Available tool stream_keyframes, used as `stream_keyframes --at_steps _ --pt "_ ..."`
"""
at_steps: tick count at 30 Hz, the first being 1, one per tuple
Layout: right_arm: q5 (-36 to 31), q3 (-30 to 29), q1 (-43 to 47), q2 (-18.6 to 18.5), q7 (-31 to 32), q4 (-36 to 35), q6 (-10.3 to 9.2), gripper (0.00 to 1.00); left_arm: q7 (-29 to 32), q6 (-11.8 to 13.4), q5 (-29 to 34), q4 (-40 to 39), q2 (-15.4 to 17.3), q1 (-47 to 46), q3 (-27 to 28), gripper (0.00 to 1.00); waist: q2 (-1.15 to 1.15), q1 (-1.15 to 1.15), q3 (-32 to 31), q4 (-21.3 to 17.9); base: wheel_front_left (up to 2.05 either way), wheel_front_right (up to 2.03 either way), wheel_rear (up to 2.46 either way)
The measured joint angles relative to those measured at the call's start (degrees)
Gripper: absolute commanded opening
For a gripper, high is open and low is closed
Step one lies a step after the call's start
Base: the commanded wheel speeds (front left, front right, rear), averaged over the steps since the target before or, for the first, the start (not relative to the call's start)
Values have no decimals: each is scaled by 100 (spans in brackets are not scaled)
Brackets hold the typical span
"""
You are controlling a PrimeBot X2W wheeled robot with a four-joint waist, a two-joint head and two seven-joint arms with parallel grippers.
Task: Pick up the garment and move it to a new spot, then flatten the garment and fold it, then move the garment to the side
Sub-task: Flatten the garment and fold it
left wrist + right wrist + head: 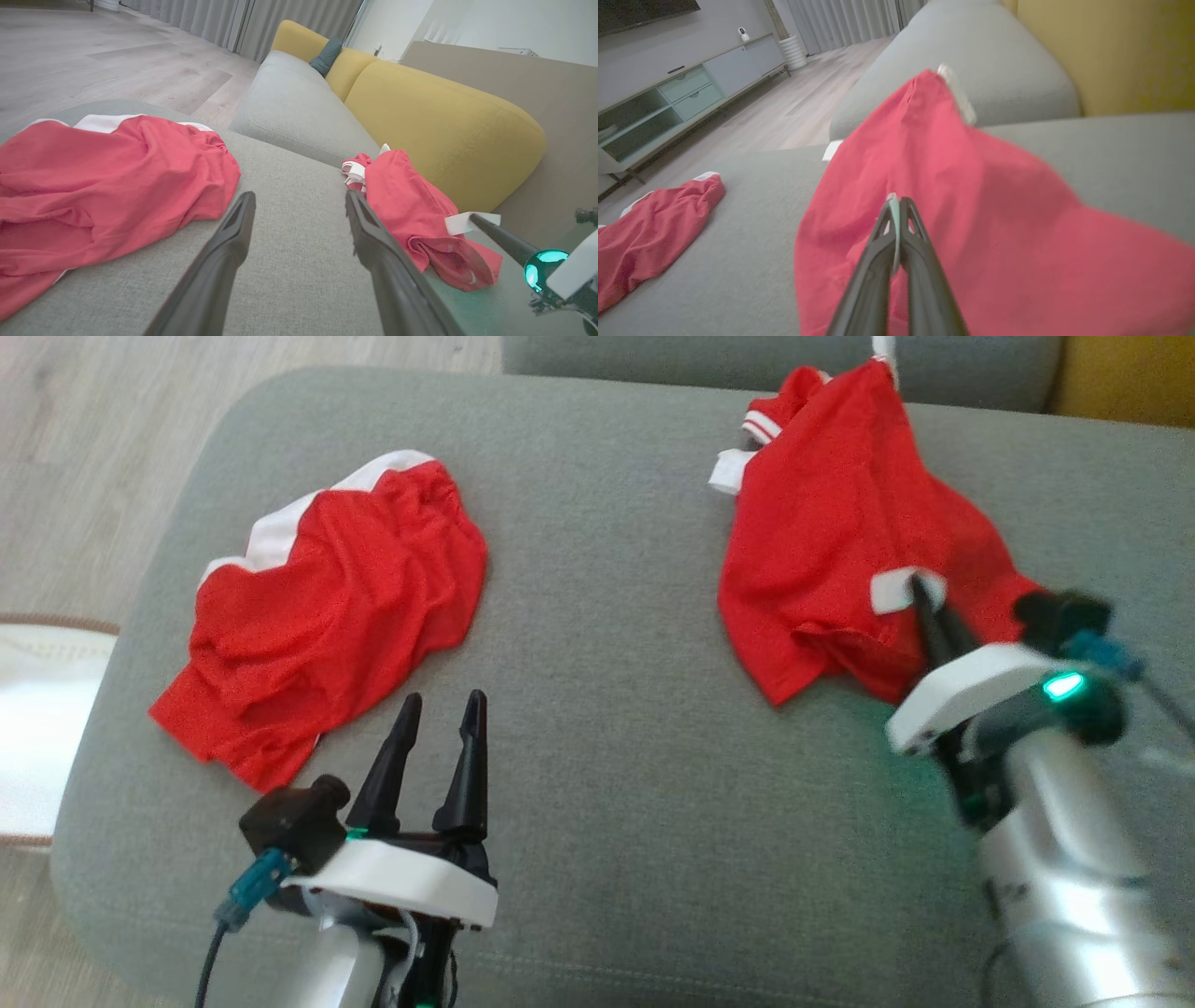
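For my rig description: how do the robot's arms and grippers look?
The left gripper and right gripper each have two long black fingers on a white housing, silver forearms, a black wrist camera with teal plug and cable. The right has a green light.

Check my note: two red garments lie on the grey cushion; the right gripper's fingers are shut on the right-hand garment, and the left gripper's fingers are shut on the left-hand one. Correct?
One error. The left gripper has its fingers apart, holding nothing, beside the left-hand garment; the head view shows this. The rest holds, including the right gripper shut on the right-hand garment.
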Motion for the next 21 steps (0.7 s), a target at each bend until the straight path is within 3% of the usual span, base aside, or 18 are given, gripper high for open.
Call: stream_keyframes --at_steps 3,9,15,21 --pt "-181 -171 -109 -453 296 -410 0 0 0 -1 0 -1 0 5 22 100 0 0 -85 -102 0 0 0" --pt "-465 -571 -730 -1760 1147 -881 0 0 0 -7 -2 -10 0 7 -45 100 0 0 -118 -171 0 0 0" --pt "-859 -42 -1341 -2586 1474 -692 1 0 0 -42 -63 -14 0 1 -147 100 0 0 18 -23 0 0 0" --pt "-1327 41 -2229 -3398 1460 -53 0 0 0 -57 -63 4 -1 -44 -155 100 0 0 201 232 0 0 0"
